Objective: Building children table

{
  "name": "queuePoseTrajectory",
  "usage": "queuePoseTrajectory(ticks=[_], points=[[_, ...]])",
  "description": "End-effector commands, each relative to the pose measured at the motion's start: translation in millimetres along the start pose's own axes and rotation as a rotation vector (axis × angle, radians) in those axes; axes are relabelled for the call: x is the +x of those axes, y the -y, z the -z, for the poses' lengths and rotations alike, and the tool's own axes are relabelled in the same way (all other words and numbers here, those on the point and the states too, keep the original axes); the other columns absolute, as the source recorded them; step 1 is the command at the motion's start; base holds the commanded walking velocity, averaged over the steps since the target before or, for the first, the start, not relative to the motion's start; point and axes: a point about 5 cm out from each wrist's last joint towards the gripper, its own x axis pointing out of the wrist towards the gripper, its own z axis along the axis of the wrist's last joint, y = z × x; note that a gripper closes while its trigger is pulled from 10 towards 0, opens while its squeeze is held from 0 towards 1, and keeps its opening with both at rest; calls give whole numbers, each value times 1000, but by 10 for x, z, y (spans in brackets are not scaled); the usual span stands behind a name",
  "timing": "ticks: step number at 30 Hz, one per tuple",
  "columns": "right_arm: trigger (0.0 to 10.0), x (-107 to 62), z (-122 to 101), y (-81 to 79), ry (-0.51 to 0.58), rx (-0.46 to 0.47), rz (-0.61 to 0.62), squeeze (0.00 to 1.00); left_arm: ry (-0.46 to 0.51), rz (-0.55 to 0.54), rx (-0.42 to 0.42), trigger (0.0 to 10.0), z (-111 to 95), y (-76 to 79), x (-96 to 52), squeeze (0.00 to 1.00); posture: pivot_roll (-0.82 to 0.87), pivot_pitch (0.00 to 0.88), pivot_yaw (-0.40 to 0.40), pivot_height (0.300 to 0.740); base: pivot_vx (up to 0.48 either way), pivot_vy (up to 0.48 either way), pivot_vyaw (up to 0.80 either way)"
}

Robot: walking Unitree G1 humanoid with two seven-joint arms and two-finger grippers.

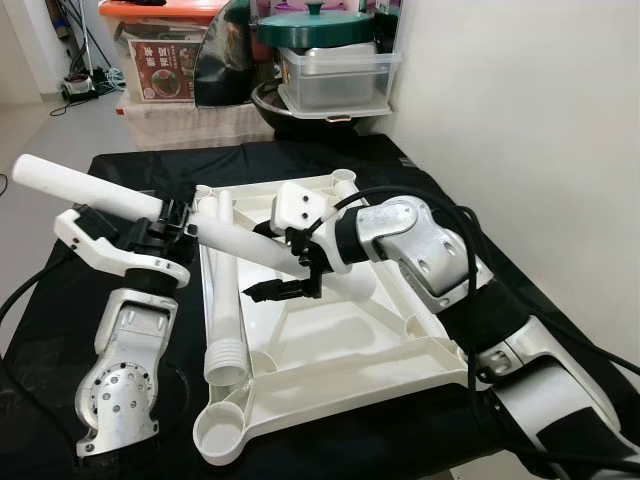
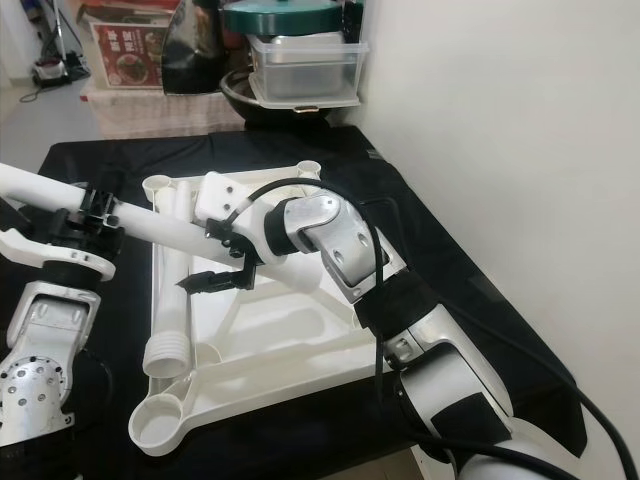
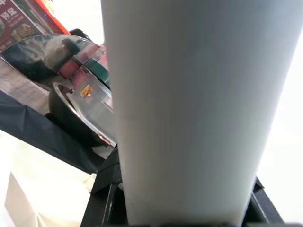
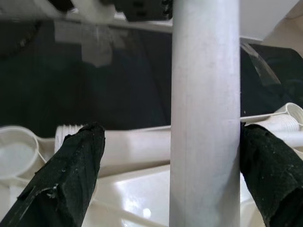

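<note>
A: Left gripper (image 1: 172, 222) clamped on white leg (image 1: 95, 187), smooth tube held at a slant above the black surface (image 1: 420, 180).
B: Right gripper (image 1: 283, 290)?
A: Fingers apart, straddling that leg, over the upturned white tabletop (image 1: 340, 340). Second leg (image 1: 225, 300), ribbed end, lies in it.

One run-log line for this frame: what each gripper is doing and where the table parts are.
left gripper: shut on white leg | right gripper: open, fingers astride it | second leg: lying in upturned tabletop | black cloth

I can make out white Chinese characters on the printed box (image 1: 163, 70) behind the table, but they are too small for me to read. Nothing else carries writing.
</note>
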Motion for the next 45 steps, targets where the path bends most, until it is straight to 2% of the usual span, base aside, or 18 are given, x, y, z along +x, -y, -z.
queuePoseTrajectory(ticks=[1, 2, 8, 16, 17, 18, 19, 20, 22, 23, 29, 34, 42, 44, 45], points=[[10000, 118, 22, -105, -43, -32, -76, 153, 6, 11, -3, 0, 14, 33, 13, 0, -4, 0, -45, 740, 0, 0, 0], [10000, 166, 63, -121, -76, -40, -81, 106, 7, 12, 0, 0, 17, 39, 24, 0, -3, 0, -55, 740, 0, 0, 0], [10000, 313, 187, -59, -165, 0, -28, 98, 6, 20, 0, 0, 60, 66, 58, 0, -10, 0, -53, 740, 0, 0, 0], [10000, 402, 258, 0, -205, 74, 33, 78, -6, 29, -6, 0, 122, 95, 67, 0, -11, 0, -59, 740, 0, 0, 0], [9412, 429, 262, 11, -201, 102, 49, 78, -8, 31, -6, 0, 132, 106, 71, 0, -4, 0, -62, 740, 0, 0, 0], [9412, 429, 262, 11, -201, 102, 49, 78, -8, 31, -6, 0, 132, 106, 71, 0, -4, 0, -62, 740, 0, 0, 0], [7686, 450, 252, 17, -190, 121, 59, 78, -8, 32, -6, 0, 137, 111, 70, 0, -4, 0, -61, 740, 0, 0, 0], [4235, 464, 235, 20, -177, 130, 61, 78, -9, 32, -6, 0, 141, 111, 66, 0, -5, 0, -60, 740, 0, 0, 0], [4235, 476, 223, 24, -170, 132, 61, 78, -10, 32, -6, 0, 143, 110, 63, 0, -5, 0, -60, 740, 0, 0, 0], [0, 485, 207, 32, -155, 136, 68, 78, -12, 30, -7, 0, 152, 102, 56, 0, -5, 0, -60, 740, 0, 0, 0], [0, 501, 184, 48, -117, 141, 86, 82, -19, 28, -11, 0, 183, 95, 55, 0, -3, 0, -59, 740, 0, 0, 0], [0, 510, 120, 0, -59, 123, 55, 90, -28, 28, -13, 0, 202, 85, 62, 0, -5, 0, -55, 740, 0, 0, 0], [0, 482, 94, -34, -26, 93, 37, 94, -46, 11, -19, 0, 216, 49, 63, 0, -5, 0, -50, 740, 0, 0, 0], [0, 447, 114, -28, -24, 90, 42, 90, -96, -33, 17, 0, 260, -1, 83, 0, -7, 0, -49, 740, 0, 0, 0], [0, 427, 130, -18, -25, 91, 47, 90, -107, -16, 44, 10000, 263, 9, 88, 1000, -7, 0, -48, 740, 0, 0, 0]])
